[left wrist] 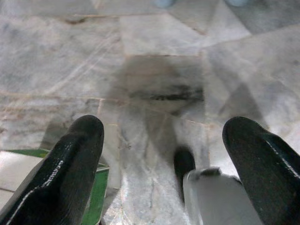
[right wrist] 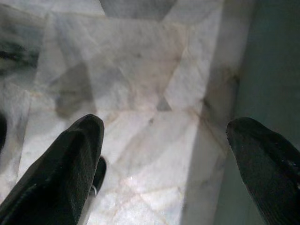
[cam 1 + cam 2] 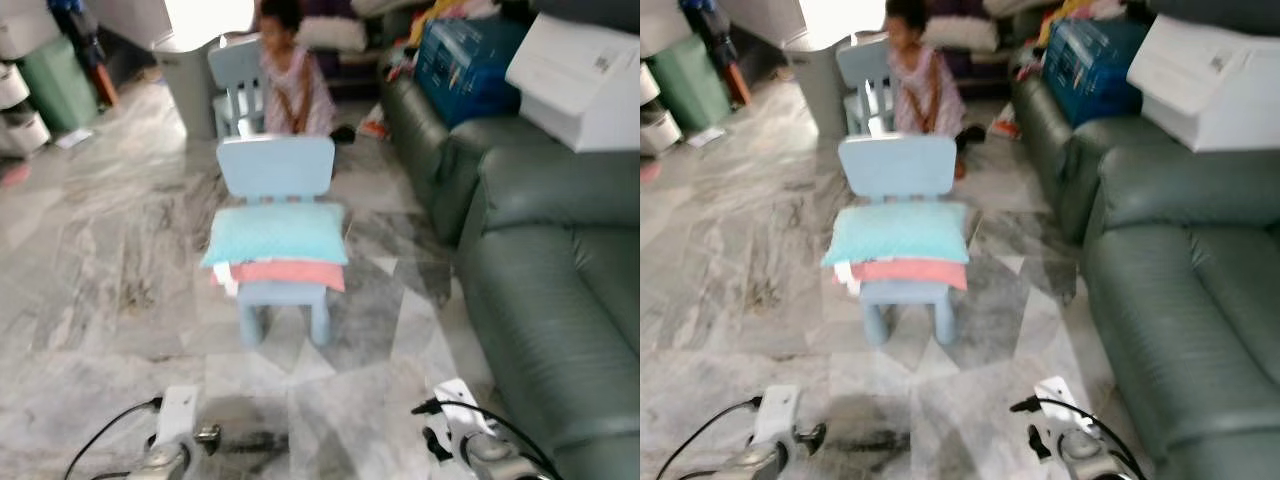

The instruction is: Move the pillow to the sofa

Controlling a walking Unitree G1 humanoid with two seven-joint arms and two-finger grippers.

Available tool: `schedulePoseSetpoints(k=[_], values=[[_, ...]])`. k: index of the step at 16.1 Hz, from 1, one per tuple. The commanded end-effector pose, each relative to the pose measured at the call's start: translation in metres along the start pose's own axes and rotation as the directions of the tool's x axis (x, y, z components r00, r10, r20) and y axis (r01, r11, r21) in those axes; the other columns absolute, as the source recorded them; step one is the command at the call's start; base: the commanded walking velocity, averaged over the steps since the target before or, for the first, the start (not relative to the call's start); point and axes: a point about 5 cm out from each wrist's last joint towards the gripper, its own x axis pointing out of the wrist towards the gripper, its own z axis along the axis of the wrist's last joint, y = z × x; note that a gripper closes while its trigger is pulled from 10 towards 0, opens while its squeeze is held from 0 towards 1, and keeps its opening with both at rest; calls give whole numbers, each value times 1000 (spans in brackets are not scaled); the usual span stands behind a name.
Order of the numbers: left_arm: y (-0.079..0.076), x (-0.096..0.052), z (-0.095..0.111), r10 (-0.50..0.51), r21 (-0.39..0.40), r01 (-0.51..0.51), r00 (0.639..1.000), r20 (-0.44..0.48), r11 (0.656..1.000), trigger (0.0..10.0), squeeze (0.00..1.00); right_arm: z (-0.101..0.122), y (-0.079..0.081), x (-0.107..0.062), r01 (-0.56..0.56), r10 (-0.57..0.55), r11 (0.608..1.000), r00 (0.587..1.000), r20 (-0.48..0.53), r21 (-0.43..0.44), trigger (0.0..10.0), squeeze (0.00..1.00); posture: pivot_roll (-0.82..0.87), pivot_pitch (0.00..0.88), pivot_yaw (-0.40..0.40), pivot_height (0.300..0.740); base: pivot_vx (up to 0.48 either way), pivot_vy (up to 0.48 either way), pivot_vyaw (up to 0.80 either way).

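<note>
At far left I see a green bin (image 3: 57, 82) and white containers against the wall, on a polished grey-veined marble floor (image 3: 110, 270). My left gripper (image 1: 164, 154) hangs low over that floor; its wrist view shows two rounded, glossy black fingers spread wide with nothing between them. In the centre stands a small pale-blue plastic chair (image 3: 277, 168) with a flat rectangular backrest and stubby legs. The pillow (image 3: 277, 234), soft, rectangular and light turquoise, lies flat on its seat, resting on a folded coral-pink cloth (image 3: 290, 272) whose edge shows beneath it. Behind stand a second pale-blue chair (image 3: 236, 72), a grey bin (image 3: 188, 75), and a person (image 3: 295, 80) in a pink garment. My right gripper (image 2: 164, 159) also hangs low over the marble, fingers parted and empty, the sofa's base just beside it. On the right, the sofa (image 3: 560, 290) is dark green, smooth and leather-like, with plump rounded cushions, carrying a blue box (image 3: 465, 60) and a white box (image 3: 580, 80).
</note>
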Motion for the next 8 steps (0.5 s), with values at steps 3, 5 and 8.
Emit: schedulePoseSetpoints(k=[3, 5, 8], values=[[10, -1, -3, 29, -9, -29, 999, -14, 1000, 10000, 0, 12, 10, 2, -25, 25, 1000, 999, 34, -2, 10000, 0, -102, 0, 12, 740, 308, 295, 0], [9, -1, -3, 27, -9, -27, 1000, -14, 1000, 10000, 0, 12, 10, 2, -25, 25, 1000, 999, 34, -4, 10000, 0, -102, 0, 12, 740, 315, 298, 0], [9, -1, -3, 30, 5, -30, 999, -13, 1000, 10000, 0, 12, 10, 2, -23, 23, 1000, 999, 35, -5, 10000, 0, -104, 0, 12, 740, 341, 299, 0]])
